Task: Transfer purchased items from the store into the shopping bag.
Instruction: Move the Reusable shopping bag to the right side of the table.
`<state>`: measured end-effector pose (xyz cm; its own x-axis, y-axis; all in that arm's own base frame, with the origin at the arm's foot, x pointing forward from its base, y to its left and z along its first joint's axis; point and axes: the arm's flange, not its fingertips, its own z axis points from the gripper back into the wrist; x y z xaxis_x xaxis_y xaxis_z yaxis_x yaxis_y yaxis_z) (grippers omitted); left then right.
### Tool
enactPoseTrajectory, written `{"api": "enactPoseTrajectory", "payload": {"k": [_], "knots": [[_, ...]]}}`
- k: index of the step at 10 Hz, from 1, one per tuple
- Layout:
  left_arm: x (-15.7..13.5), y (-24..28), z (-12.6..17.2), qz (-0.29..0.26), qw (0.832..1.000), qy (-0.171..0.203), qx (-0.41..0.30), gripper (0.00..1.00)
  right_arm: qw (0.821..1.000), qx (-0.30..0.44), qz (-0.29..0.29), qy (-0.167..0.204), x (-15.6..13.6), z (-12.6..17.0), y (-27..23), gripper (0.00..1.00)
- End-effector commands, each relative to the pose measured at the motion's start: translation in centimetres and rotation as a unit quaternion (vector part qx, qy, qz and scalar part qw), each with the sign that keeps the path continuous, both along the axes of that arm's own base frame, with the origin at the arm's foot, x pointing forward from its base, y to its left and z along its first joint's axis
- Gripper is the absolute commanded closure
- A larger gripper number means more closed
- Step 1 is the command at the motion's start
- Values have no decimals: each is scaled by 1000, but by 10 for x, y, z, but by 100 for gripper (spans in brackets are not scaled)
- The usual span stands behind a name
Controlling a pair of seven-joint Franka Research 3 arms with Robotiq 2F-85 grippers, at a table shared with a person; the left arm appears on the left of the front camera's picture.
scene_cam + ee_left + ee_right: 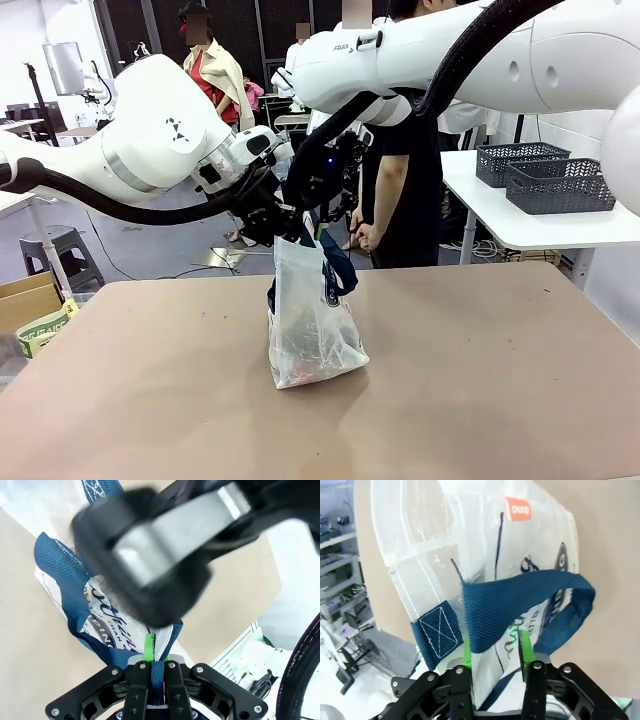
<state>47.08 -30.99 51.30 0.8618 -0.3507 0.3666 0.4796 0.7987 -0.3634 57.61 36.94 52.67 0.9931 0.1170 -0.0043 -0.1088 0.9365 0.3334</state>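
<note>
My left tool (152, 667) clamps the bag (310, 320) strap on the worktop (480, 380); right tool (495, 652) stands apart around the rim. Items (305, 360) look packed, I think; next, let go cleanly.

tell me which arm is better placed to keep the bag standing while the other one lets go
Left. The left gripper is shut on the shopping bag's navy strap, while the right gripper has open jaws, strap loose between them.
</note>
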Motion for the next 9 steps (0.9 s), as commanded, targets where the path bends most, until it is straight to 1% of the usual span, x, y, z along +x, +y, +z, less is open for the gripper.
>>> {"api": "enactPoseTrajectory", "payload": {"k": [1, 3, 4, 5, 6, 7, 8, 9], "knots": [[0, 0, 1, 1, 1000, 0, -1, 100, 1000, 30, -10, 0, -7, -2, -20, 0], [0, 0, 1, 1, 1000, 0, -1, 100, 999, 33, -39, 11, 0, -4, -50, 0], [0, 0, 1, 1, 1000, 0, -1, 100, 998, 36, -45, 10, 1, -5, -66, 0], [0, 0, 1, 1, 1000, 0, -1, 100, 998, 50, -34, 3, -3, -4, -84, 0], [0, 0, 1, 1, 1000, 0, -1, 100, 998, 56, 4, -9, -12, -1, -101, 0], [0, 0, 1, 1, 1000, 0, -1, 100, 997, 67, 23, -33, -22, 3, -120, 0], [0, 0, 1, 1, 1000, 0, -1, 100, 993, 79, 51, -65, -33, 8, -135, 0], [0, 0, 1, 1, 1000, 0, -1, 100, 987, 89, 81, -106, -44, 15, -149, 0]]}}
